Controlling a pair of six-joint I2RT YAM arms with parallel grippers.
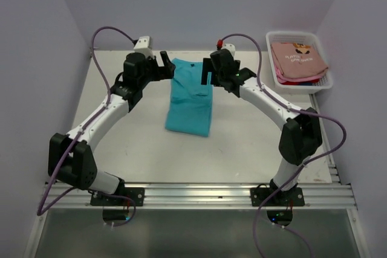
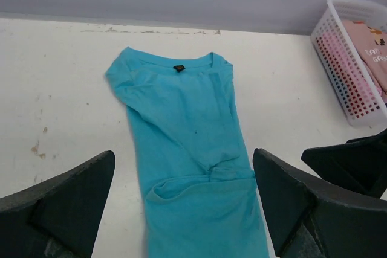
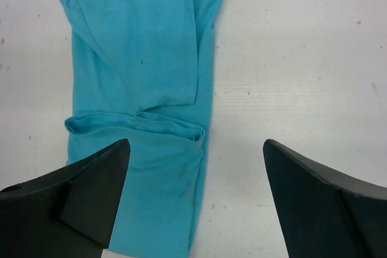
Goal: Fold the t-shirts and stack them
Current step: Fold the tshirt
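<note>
Where pale walls [image 1: 199,4] enclose it | scuffed white table [image 1: 242,143] | teal t-shirt [image 1: 190,98] atop

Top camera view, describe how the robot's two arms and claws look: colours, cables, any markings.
The left arm and right arm both have white tubular links between bulky black joints, each trailed by a looping lilac cable. The left claw and right claw are black, with matte wedge-shaped fingers. A small red cap sits on the right wrist.

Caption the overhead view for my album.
Left arm and right arm, jaws open, flank a folded teal t-shirt; other shirts fill the basket.
</note>
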